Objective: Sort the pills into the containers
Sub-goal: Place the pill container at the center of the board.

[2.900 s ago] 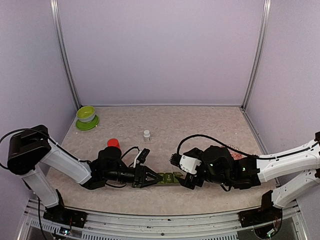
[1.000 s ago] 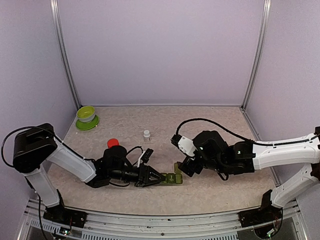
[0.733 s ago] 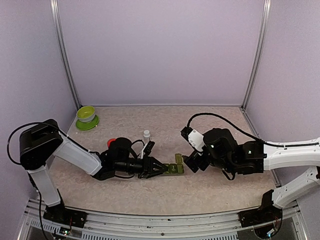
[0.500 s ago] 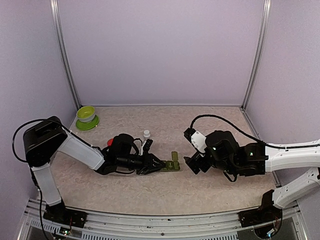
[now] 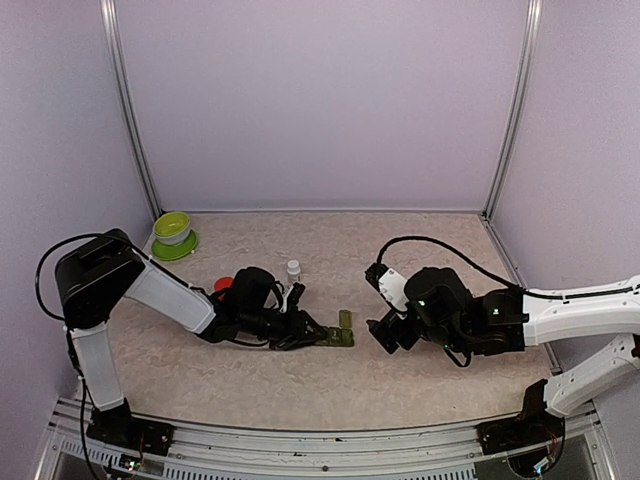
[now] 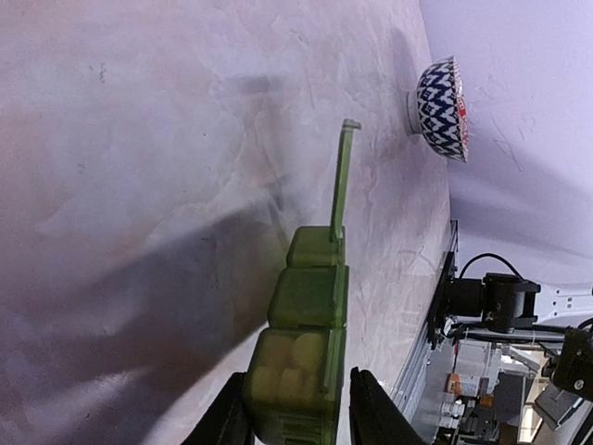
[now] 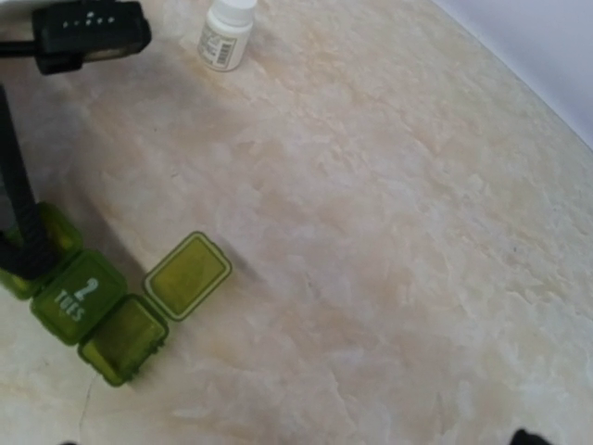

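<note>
My left gripper [image 6: 298,413] is clenched on the nearest box of the containers [image 6: 310,292], whose row runs straight out from my fingertips across mid-table [image 5: 430,250], the far box's lid [image 7: 188,275] open towards the back of the table, my right gripper [image 5: 383,336], spread wide, empty, just beyond.

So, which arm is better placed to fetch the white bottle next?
Probably right. The right gripper is open and holds nothing; the left gripper grips one end of the containers, so it is busy. The white bottle stands untouched.
</note>
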Robot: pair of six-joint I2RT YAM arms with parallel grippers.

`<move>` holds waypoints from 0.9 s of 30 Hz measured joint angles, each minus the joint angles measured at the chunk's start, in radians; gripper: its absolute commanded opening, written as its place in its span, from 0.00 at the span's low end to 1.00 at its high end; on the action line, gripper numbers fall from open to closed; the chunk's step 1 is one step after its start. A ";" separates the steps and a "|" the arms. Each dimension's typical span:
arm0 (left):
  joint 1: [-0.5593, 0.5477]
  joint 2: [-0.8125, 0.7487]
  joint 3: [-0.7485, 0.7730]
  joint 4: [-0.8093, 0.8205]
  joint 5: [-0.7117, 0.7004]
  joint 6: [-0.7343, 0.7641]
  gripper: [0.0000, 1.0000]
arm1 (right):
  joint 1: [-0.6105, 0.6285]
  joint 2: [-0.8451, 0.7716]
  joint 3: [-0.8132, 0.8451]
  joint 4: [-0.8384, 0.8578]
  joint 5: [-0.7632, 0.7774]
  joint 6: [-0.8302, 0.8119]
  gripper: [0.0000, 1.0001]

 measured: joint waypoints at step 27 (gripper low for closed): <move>0.023 -0.083 0.029 -0.141 -0.133 0.091 0.74 | 0.000 0.046 0.000 0.027 -0.014 0.012 1.00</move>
